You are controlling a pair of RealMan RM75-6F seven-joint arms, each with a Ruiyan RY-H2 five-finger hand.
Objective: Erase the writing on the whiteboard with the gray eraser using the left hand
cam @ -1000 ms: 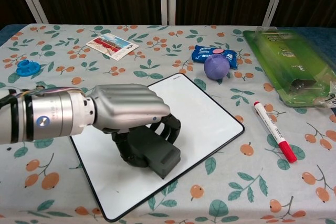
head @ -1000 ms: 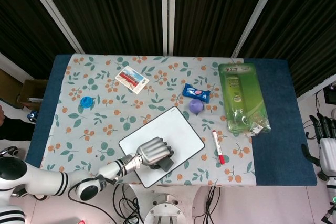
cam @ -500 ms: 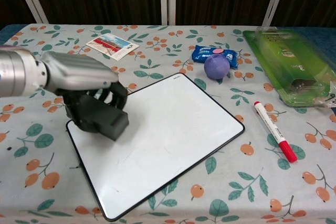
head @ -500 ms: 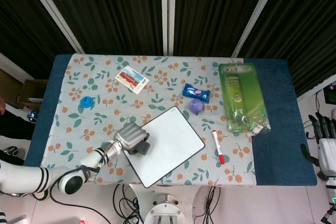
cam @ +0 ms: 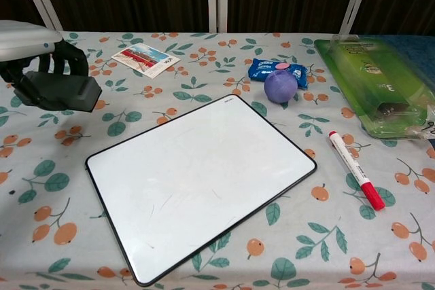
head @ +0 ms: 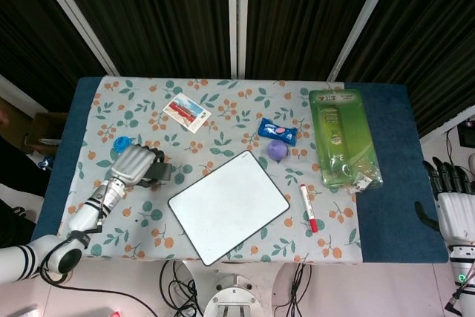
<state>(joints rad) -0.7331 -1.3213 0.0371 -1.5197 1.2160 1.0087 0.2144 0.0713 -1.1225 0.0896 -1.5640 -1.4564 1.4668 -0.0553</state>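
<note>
Whiteboard (cam: 200, 185) lies uncovered; left hand (head: 133, 164) grips gray eraser (cam: 62, 92) beside it.

Table: my table (head: 386, 183) carries a floral cloth (head: 223, 120) over a blue top.
Landmark: the whiteboard (cam: 200, 181) lies flat on the cloth, tilted, its face wiped white.
Right of the whiteboard: a red-capped marker (cam: 352, 169), just beside it.
Beyond its far corner: a purple ball (cam: 281, 85) touching a blue snack packet (cam: 272, 68).
Far right of it: a green blister pack (head: 343, 137).
Behind it, to the left: a picture card (cam: 145, 58).
Far left of it: a blue cap (head: 122, 144) in my head view.
</note>
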